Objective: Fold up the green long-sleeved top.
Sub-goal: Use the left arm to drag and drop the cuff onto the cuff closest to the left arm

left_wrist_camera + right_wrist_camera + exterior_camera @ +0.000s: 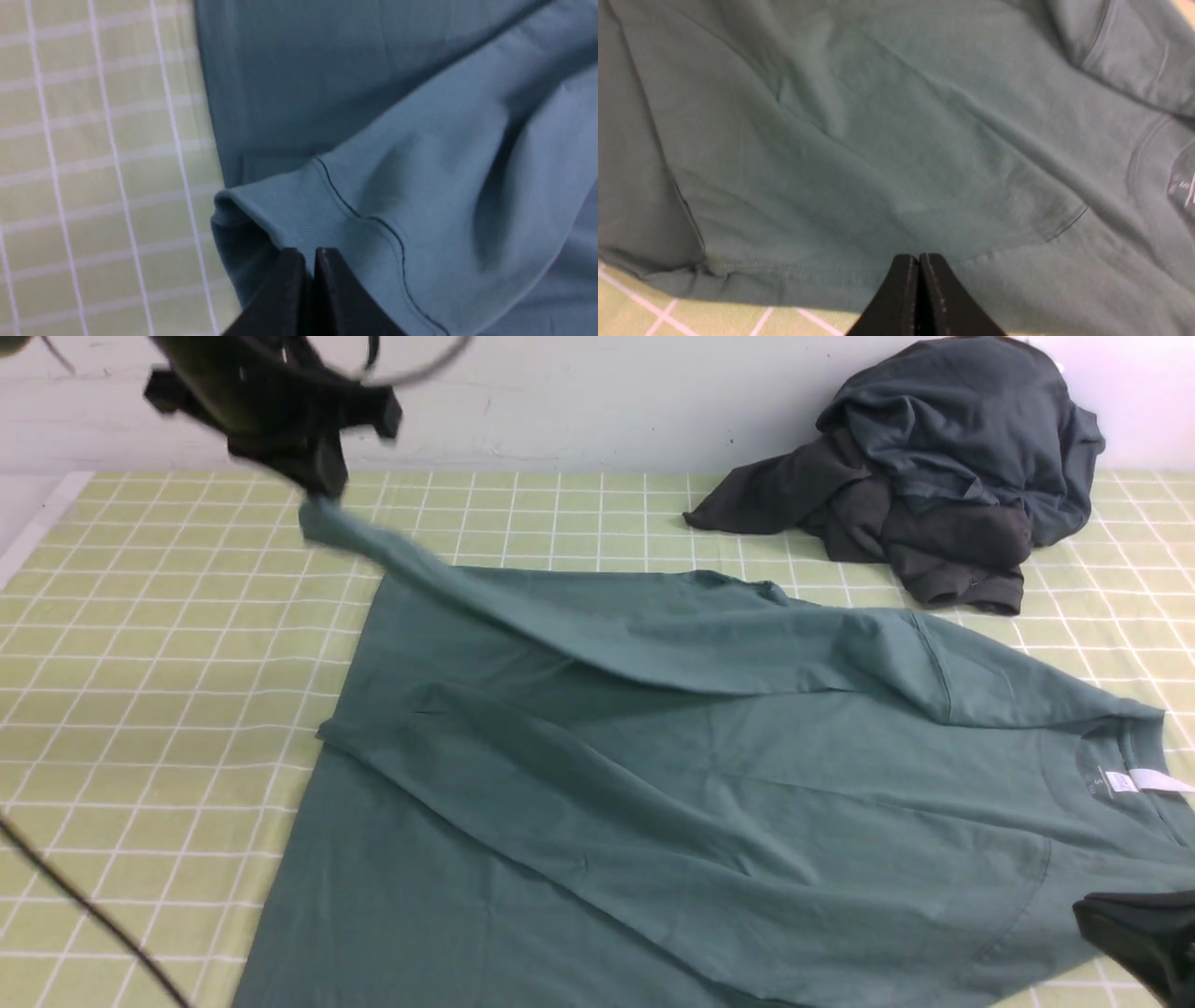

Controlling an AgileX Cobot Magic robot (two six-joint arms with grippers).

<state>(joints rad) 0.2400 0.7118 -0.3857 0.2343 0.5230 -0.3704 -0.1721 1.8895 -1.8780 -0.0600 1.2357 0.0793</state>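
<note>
On the far left I see the checked table cover [140, 663], and a thin dark cable [84, 901] crosses its near corner. Above the far left part, the left gripper [319, 487] is raised off the table. Its jaws are pressed together on the ribbed cuff [299, 224] of 1 sleeve [560, 616], so it holds the green long-sleeved top [653, 803] by this end.

The top lies flat across the middle of the table, its hem to the left and its collar [1120, 747] with the white label [1144, 781] to the right. The held sleeve goes down from the cuff in a long line to the right, to the shoulder seam, so its long axis runs almost along the far edge of the body. From the left gripper, the body of the top is to the right and nearer to me. I judge that the next move must carry the cuff in this direction and lay the sleeve on the body.

Behind, on the right, a heap of dark grey garments [934, 476] is apart from the top.

At the near right, the right gripper [1088, 910] has its jaws fully together. It seems to hold nothing, and it hangs well above the fabric.
</note>
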